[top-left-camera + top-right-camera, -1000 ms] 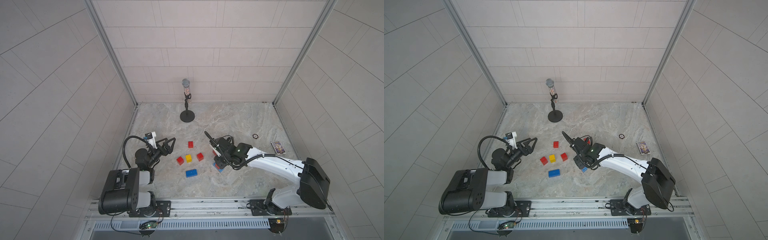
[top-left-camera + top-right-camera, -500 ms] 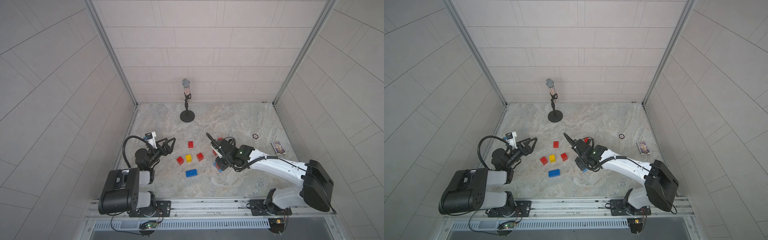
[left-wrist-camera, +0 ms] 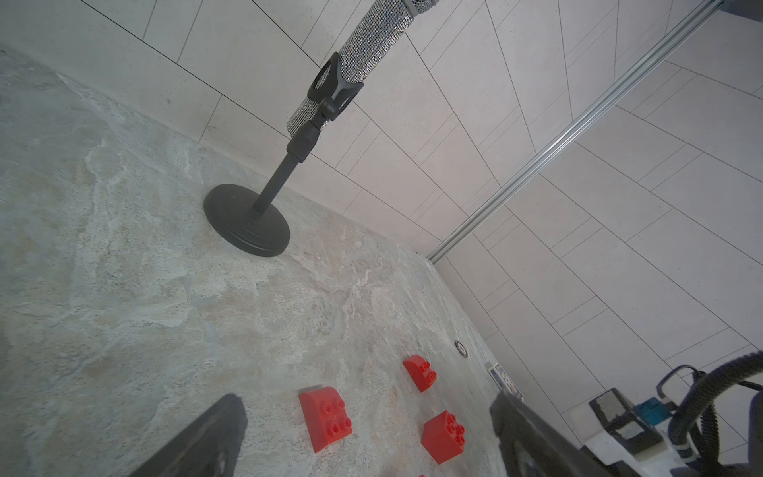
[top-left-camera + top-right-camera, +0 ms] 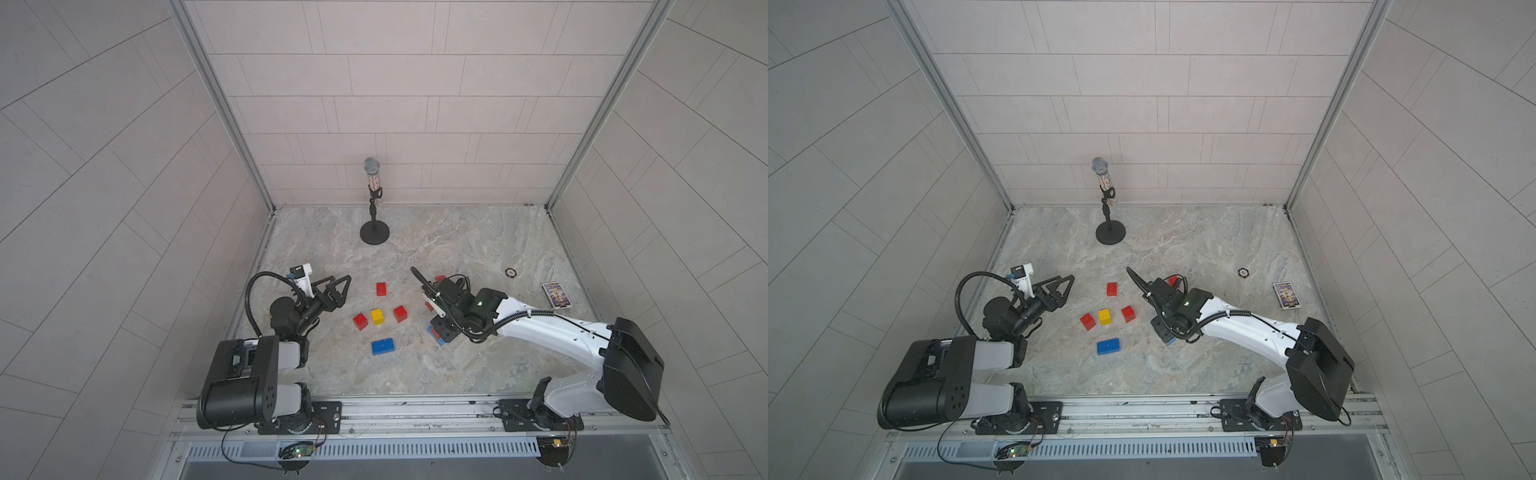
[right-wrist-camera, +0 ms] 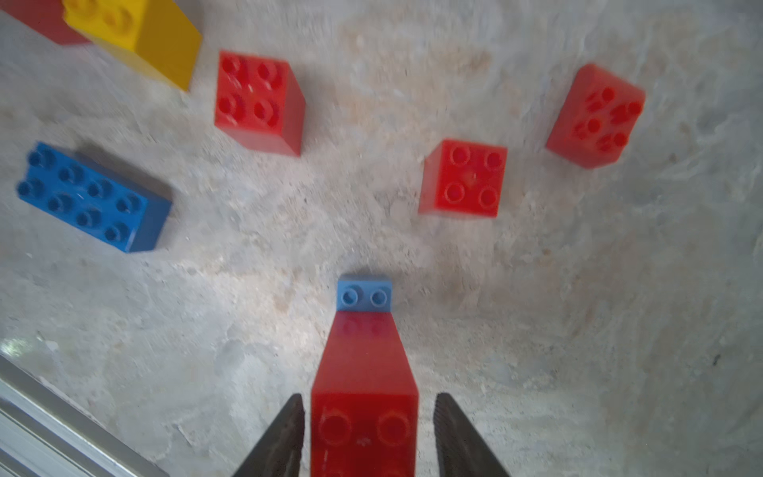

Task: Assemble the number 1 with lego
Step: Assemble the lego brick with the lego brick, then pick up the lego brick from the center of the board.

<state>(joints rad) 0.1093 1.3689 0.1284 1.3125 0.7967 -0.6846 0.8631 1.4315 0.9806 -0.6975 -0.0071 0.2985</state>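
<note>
The right fingers (image 5: 285,437) stand parted, clear of both flanks of the red brick (image 5: 363,363), which stands on the light blue brick (image 5: 364,294) on the worktop (image 5: 578,330). The left fingers (image 3: 214,437) hang wide and empty. The plastic looks light, rigid and slick, so pinch the flat sides squarely.

The right end effector (image 5: 368,397), closed a second ago, now stands parted: its black fingers (image 5: 285,433) leave a gap on either side of the red studded plastic brick (image 5: 363,371) on the light blue plastic brick (image 5: 364,294).
</note>
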